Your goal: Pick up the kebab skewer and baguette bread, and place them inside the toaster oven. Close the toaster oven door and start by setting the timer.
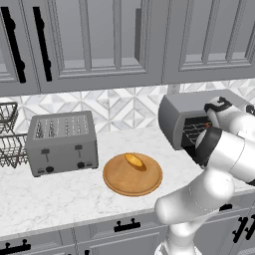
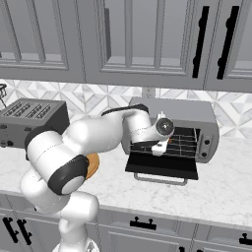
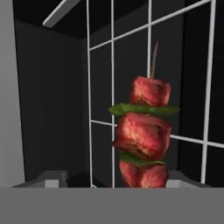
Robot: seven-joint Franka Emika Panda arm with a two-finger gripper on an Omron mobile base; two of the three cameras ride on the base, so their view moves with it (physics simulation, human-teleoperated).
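The kebab skewer [image 3: 146,135] is inside the toaster oven [image 2: 172,129], lying on its wire rack [image 3: 188,87]; in the hand view it is seen close up, red meat chunks with green slices between them and the thin stick pointing away. The gripper [image 2: 160,146] is at the mouth of the oven, just above the toaster oven door [image 2: 162,166], which hangs open and flat toward the front of the counter [image 2: 216,192]. From these pictures I cannot tell if the gripper is released or clenched, because its finger tips are hard to make out around the skewer.

In my judgement the step in hand is the placing of the skewer, and it is almost done. The baguette bread [image 1: 135,161] lies on the round wooden board [image 1: 132,174], well apart from the oven, beside the grey toaster [image 1: 62,142]. The next move calls for pulling the hand straight back out of the oven without catching the rack or dragging the skewer, then reaching over to the board for the bread. The door and the timer knob are not yet handled.

No brand, label or readable writing shows on the oven, the toaster or the cabinets
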